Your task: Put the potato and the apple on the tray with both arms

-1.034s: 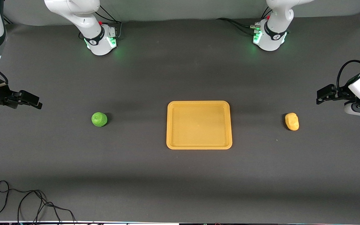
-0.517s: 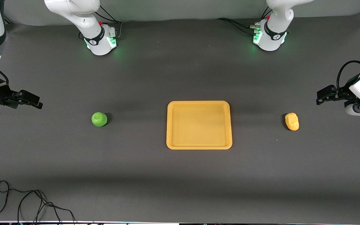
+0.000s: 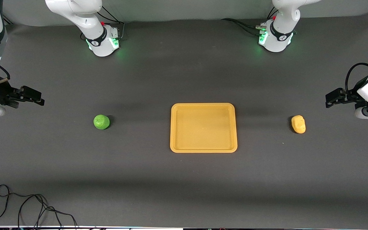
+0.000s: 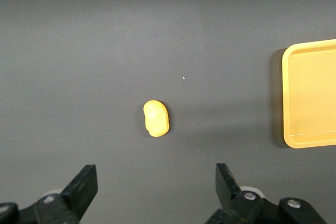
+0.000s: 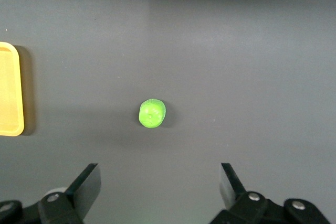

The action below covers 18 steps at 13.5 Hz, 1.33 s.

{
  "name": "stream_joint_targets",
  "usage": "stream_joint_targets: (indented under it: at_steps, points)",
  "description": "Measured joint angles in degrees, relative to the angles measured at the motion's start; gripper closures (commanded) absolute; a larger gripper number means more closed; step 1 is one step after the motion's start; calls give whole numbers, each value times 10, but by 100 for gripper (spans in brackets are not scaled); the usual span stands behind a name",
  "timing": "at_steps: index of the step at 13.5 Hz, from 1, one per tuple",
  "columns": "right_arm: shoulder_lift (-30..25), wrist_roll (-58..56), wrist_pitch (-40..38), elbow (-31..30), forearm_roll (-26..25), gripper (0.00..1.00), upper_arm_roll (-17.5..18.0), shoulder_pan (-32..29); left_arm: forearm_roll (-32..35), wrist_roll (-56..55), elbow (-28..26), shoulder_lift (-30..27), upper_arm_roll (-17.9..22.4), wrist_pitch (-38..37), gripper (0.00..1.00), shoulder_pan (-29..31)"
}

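Grey matte worktop (image 3: 184,179) carries everything you see. At its centre lies the tray (image 3: 203,149), a flat yellow-orange rectangle with rounded corners and a low rim, its slightly longer side running between the two arms' ends; nothing rests on it.

Your left arm reaches in from its end of the worktop, wrist tilted down, with the left gripper (image 3: 331,99) in the air at about 2 o'clock from the potato, fingers (image 4: 84,184) spread wide and holding nothing. Your right arm mirrors it: the right gripper (image 3: 37,97) hangs over bare worktop at about 10 o'clock from the apple, fingers (image 5: 88,184) likewise wide apart and empty.

At 3 o'clock from the tray, well apart, sits the potato (image 3: 298,124), a lumpy yellow-orange oblong whose long axis points roughly 11 to 5 o'clock. At 9 o'clock, also well apart, sits the apple (image 3: 101,122), round, bright mottled green.
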Motion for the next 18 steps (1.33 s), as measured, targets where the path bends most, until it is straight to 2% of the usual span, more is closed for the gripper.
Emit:
stream_joint_targets:
  at_steps: [18]
  points:
    - [0, -2, 0, 0, 0, 0, -1, 0, 1, -3, -19, 0, 0, 17, 0, 0]
